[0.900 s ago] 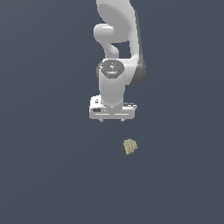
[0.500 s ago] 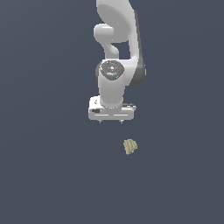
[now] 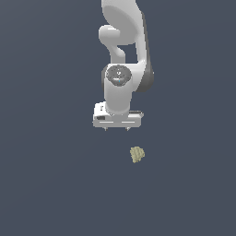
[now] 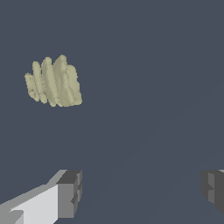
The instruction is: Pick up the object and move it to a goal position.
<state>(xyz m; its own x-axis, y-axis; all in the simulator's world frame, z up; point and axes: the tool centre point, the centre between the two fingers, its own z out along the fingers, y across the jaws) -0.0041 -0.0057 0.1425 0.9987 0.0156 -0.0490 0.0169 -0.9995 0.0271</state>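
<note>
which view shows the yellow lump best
The wrist view: the lump fills more of the picture, so its ridges are clear. In the exterior view it is only a tiny pale speck below the arm.

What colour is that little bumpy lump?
The lump is pale yellow-tan with ridged stripes running across it, clearest in the wrist view.

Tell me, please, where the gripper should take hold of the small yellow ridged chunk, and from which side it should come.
Probably from above, closing across the middle of the object. It lies alone on the flat ground, so nothing blocks a straight descent. Its ridges run side by side in the wrist view; pads pressing on its two outer faces would likely sit flatter than on the bumpy ridge ends. The gripper is open and off to one side, so it must first centre over it.
</note>
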